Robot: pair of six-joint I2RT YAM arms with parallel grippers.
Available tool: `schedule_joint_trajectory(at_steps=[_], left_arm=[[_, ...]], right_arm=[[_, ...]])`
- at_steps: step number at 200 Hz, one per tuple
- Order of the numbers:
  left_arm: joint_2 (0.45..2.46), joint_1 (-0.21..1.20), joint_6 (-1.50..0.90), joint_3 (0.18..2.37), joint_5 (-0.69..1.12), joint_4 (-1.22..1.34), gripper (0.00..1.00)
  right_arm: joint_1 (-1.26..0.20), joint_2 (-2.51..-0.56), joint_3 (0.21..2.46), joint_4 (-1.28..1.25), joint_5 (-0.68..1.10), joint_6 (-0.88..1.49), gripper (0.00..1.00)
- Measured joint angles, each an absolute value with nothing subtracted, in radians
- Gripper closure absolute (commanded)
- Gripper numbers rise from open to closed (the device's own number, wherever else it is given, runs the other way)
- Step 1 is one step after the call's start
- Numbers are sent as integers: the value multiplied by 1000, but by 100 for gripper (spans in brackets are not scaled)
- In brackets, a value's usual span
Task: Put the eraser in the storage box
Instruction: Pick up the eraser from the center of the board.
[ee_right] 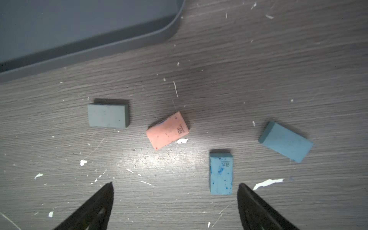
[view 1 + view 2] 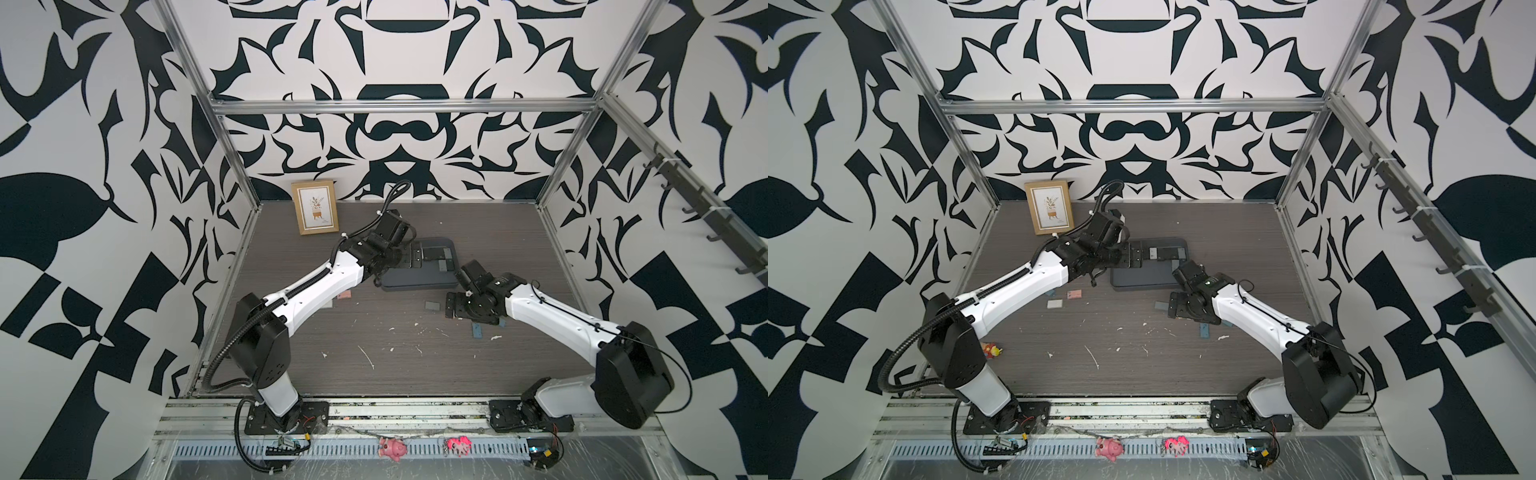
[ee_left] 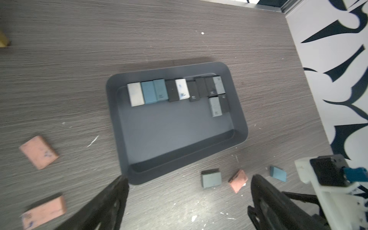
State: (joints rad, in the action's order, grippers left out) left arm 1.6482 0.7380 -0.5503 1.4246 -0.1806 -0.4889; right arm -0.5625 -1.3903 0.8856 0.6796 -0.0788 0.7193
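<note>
Left gripper is hanging over the storage box, jaws standing wide apart and gripping nothing. Inside the box a row of erasers is sitting along one long wall: white, blue, black and grey ones packed side by side. Two more are tucked in by the corner at the row's end.

Right gripper is hovering above the table just outside the box's rim, jaws spread wide too, nothing between them. Four loose ones are lying flat on the wood below it. There is a grey eraser, a pink eraser in the middle, a blue eraser close to one finger, and a second blue eraser further out. All four are lying apart from each other and outside the box.

The left wrist view is also catching a scuffed pink eraser and a blurred pink eraser on the table, well clear of the box. In both top views a picture frame is standing by the back wall, and white scraps are dotting the table.
</note>
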Motion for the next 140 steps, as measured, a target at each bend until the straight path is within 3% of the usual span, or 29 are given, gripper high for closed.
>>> schedule_joint_trajectory(at_steps=[56, 140], left_arm=[[1537, 688, -554, 1266, -184, -463, 1], [1395, 665, -629, 1006, -29, -310, 1]], right_arm=[[-606, -1475, 829, 575, -62, 811, 4], [-623, -1555, 829, 480, -41, 836, 9]])
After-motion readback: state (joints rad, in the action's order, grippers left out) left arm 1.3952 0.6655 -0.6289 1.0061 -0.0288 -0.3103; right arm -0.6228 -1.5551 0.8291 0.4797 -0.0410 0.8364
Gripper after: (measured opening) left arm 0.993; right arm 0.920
